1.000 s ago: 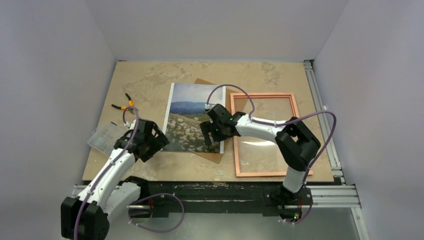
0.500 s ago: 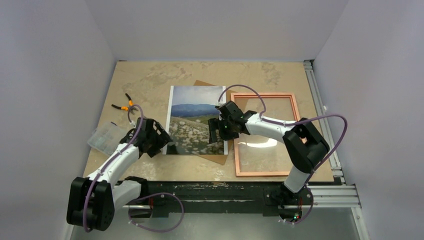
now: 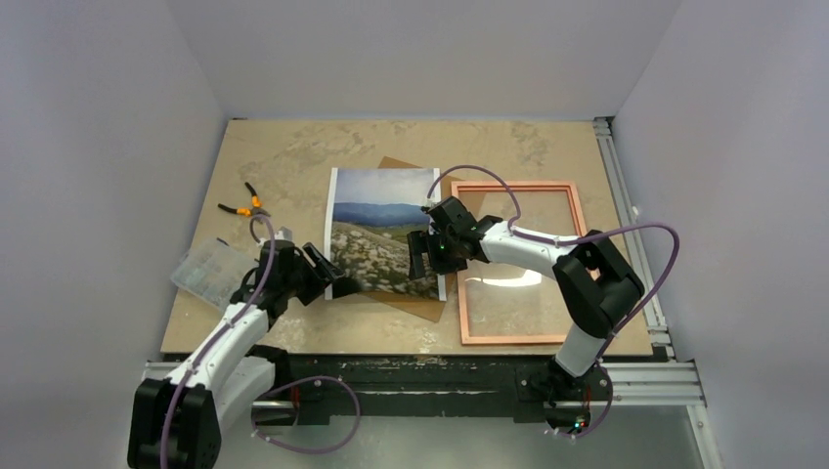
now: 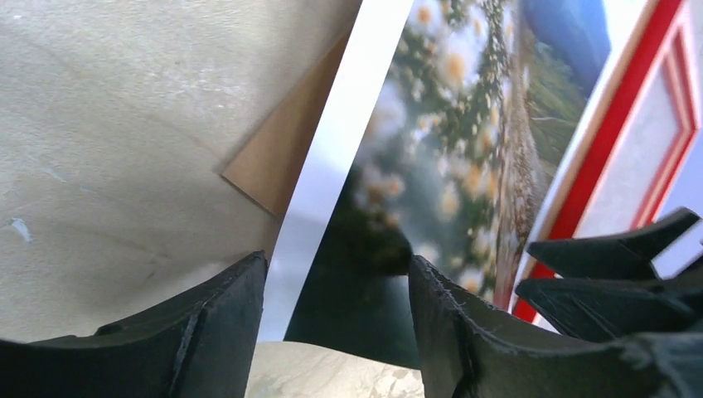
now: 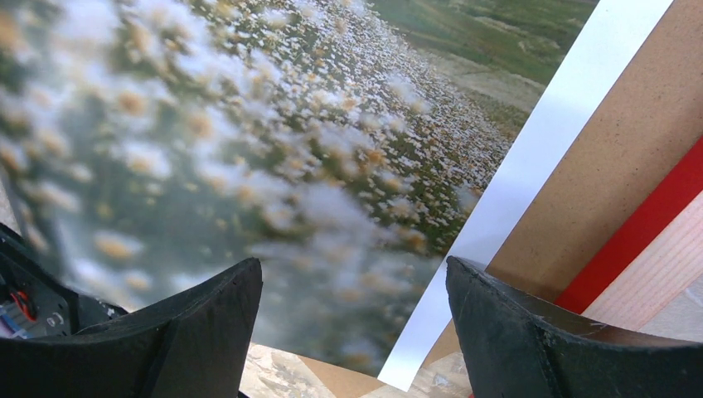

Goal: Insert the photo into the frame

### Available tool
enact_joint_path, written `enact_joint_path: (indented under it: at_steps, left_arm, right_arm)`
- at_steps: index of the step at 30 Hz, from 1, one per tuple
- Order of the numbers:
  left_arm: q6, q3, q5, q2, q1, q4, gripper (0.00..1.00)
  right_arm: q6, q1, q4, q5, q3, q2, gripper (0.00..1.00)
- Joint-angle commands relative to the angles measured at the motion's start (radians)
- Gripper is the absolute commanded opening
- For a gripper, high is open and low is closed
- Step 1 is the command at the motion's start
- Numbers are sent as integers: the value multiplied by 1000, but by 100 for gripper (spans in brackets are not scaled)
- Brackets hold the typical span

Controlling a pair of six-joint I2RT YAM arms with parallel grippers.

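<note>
Photo (image 3: 381, 230) corner between left tool (image 3: 326, 274) fingers, right tool (image 3: 422, 262) over right edge

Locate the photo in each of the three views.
Top external: photo at table centre, just left of the red frame.
Left wrist: photo is a diagonal band through the middle; red frame at right.
Right wrist: photo fills left and centre; red frame lower right.
Shared landmark: the red frame.

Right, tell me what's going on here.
The photo lies face up on a brown board beside the empty red frame. The left gripper straddles the photo's near left corner, jaws open. The right gripper is open over its right edge. Nothing is in the frame yet.
</note>
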Motion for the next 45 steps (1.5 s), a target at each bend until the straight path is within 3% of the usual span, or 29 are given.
enact_joint_path:
  at_steps: [1,14,18,22,26,33,45]
  left_arm:
    - [5,-17,63,-115,3,38,59]
    - [-66,-34,41,-246,3,-20,54]
    - [-106,-45,27,-315,3,-27,67]
    - [-141,-76,49,-372,3,38,73]
    - [-167,-122,88,-370,3,156,73]
    - [-153,-137,105,-358,3,182,69]
    - [-157,-142,213,-387,3,348,73]
  right_arm:
    - [5,2,-152,-10,-64,84,81]
    - [3,2,-145,-16,-70,73,81]
    - [3,2,-139,-23,-73,72,81]
    - [2,2,-133,-30,-77,69,81]
    - [1,2,-124,-35,-81,72,81]
    - [2,3,-113,-41,-93,72,81]
    - [3,2,-108,-41,-97,79,81]
